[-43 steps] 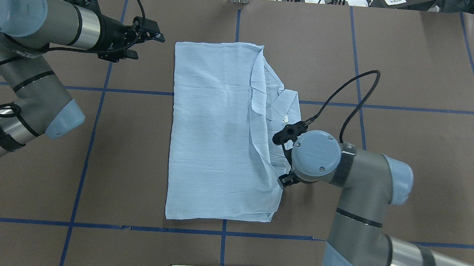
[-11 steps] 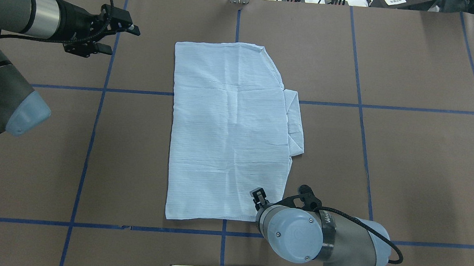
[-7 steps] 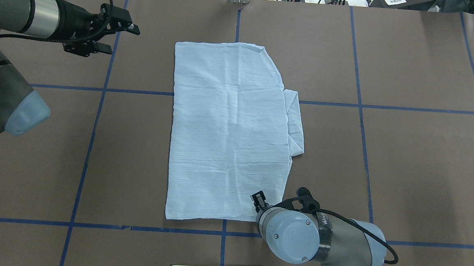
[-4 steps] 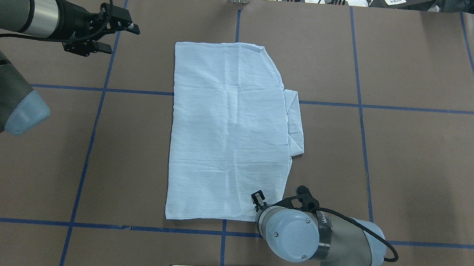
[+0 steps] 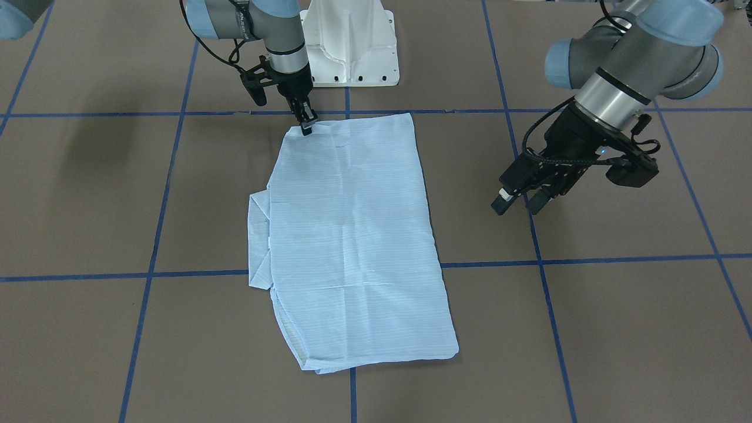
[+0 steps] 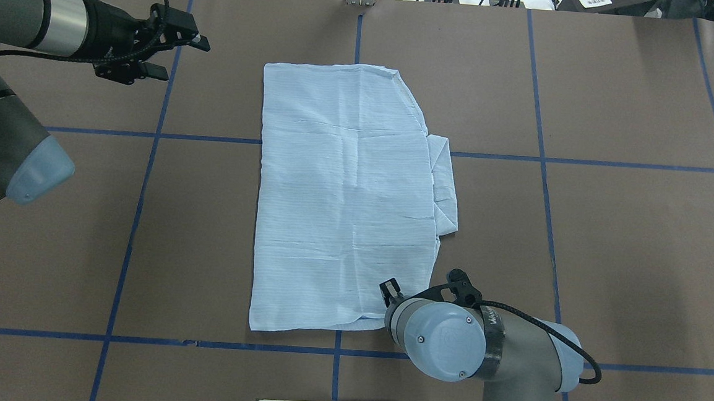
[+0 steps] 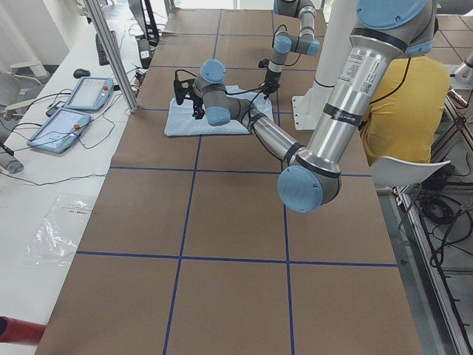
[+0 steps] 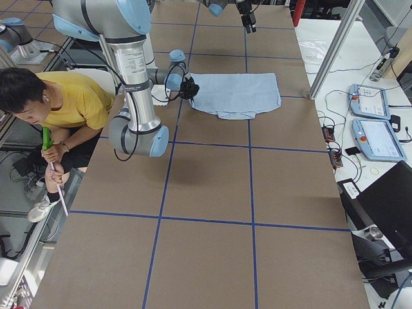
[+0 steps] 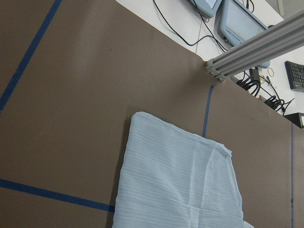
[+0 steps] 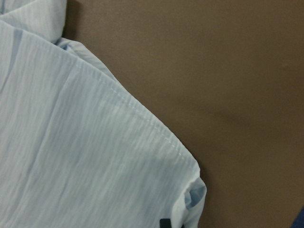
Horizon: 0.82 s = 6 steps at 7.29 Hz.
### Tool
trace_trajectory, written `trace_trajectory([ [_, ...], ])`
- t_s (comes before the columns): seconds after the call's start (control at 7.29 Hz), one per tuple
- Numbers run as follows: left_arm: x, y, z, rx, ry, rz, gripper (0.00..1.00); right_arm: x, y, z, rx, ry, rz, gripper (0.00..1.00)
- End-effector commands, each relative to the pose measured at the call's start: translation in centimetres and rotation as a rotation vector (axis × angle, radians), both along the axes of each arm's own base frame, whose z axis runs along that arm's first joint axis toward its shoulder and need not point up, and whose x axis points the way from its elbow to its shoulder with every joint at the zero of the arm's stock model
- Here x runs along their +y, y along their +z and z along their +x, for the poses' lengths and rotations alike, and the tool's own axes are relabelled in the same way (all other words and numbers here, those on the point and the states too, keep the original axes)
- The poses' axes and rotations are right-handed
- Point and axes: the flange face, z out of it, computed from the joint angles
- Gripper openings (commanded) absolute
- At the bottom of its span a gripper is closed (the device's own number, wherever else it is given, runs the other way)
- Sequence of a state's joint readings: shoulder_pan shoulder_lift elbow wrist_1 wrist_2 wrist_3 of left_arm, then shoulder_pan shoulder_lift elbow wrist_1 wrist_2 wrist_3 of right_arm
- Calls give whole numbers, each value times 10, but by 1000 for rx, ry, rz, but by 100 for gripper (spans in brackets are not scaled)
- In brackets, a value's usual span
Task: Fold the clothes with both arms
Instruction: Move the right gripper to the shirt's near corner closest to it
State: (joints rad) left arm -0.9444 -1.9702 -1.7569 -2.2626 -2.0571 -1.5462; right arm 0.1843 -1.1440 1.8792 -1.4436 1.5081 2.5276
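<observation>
The light-blue shirt (image 6: pixel 345 193) lies folded into a flat rectangle in the middle of the brown table, with a small folded flap sticking out on its right side (image 6: pixel 443 187). My right gripper (image 6: pixel 390 287) points down at the shirt's near right corner (image 5: pixel 306 124) and is shut on the fabric there. The right wrist view shows that hemmed corner (image 10: pixel 190 180) close up, slightly curled, with a dark fingertip at the frame's bottom edge. My left gripper (image 6: pixel 180 58) hovers open and holds nothing, well off the shirt's far left corner (image 5: pixel 517 204). The left wrist view looks down on the shirt's far end (image 9: pixel 175 180).
Blue tape lines grid the table. The white pedestal base (image 5: pixel 352 47) stands just in front of the shirt's near edge. An aluminium post (image 9: pixel 256 47) rises at the far table edge. Teach pendants (image 7: pixel 74 103) lie on the white side bench. A person in a yellow top (image 8: pixel 71 96) crouches beside the robot.
The shirt's loose right side now lies folded flat, and the right arm has moved to the near right corner. In the last half second its gripper edged onto the corner and the hem puckered. The left arm is still.
</observation>
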Motion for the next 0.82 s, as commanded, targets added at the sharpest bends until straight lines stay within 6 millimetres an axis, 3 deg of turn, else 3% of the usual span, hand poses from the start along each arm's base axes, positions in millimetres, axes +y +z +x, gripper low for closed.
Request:
trace_trajectory([
  [0.0,1,-2,0,5,-1,-2,99,-6,-9,4,-20,4,-3,0],
  [0.14,10,4,-5,4,-2,-11,99,-5,-9,3,-21,-3,-7,0],
  [0.27,31,1,4,30,9,-97,99,-4,-11,5,-27,-11,-13,0],
  [0.41,65,-15,35,21,24,-165,99,-2,-12,9,-35,-22,-22,0],
  [0.55,116,-27,76,-38,24,-213,95,-1,-14,12,-42,-30,-26,0],
  [0.69,159,-29,102,-108,83,-247,95,-2,-14,12,-41,-30,-28,0],
])
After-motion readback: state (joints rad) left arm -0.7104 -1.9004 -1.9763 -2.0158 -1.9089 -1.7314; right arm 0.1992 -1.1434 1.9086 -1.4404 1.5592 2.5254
